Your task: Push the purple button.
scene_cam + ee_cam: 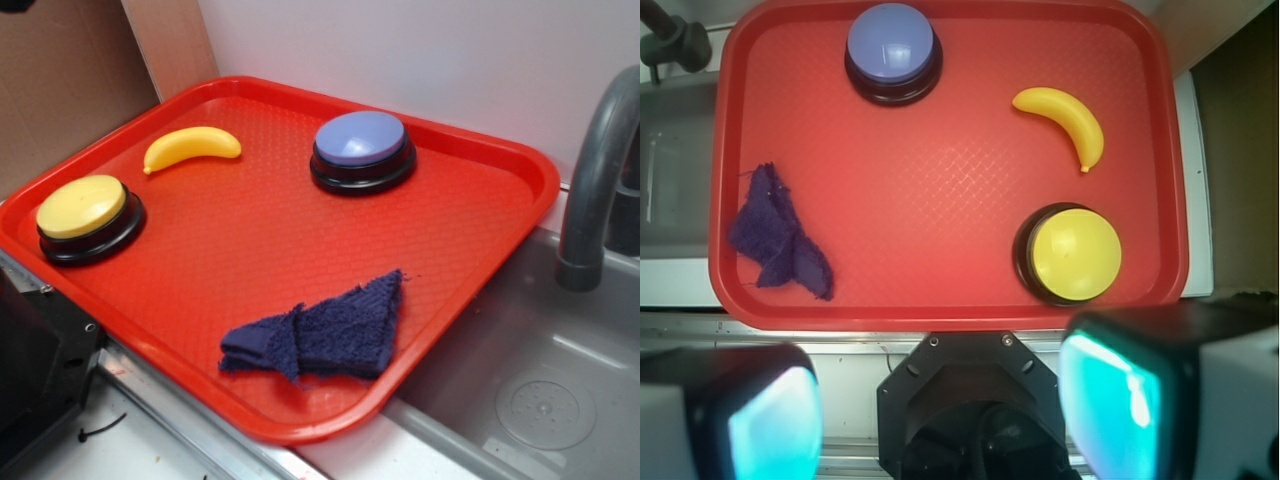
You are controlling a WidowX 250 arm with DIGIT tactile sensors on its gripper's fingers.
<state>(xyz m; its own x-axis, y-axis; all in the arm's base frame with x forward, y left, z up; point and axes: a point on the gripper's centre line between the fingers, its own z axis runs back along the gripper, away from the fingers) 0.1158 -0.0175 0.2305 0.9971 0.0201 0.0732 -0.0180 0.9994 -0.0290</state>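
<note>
The purple button [361,140] has a pale lavender dome on a black base and stands at the far side of the red tray [480,150]. In the wrist view the purple button [891,45] is at the top left, far from my gripper [945,400]. The gripper hovers high above the tray's near edge, over the robot's black base. Its teal-padded fingers [775,425] stand wide apart with nothing between them. The gripper itself is out of the exterior view.
On the tray [940,300] also lie a yellow-topped button [84,212] [1073,255], a toy banana [192,146] [1065,120] and a crumpled dark purple cloth [325,330] [775,235]. A grey sink [540,380] with a faucet [600,170] is at the right.
</note>
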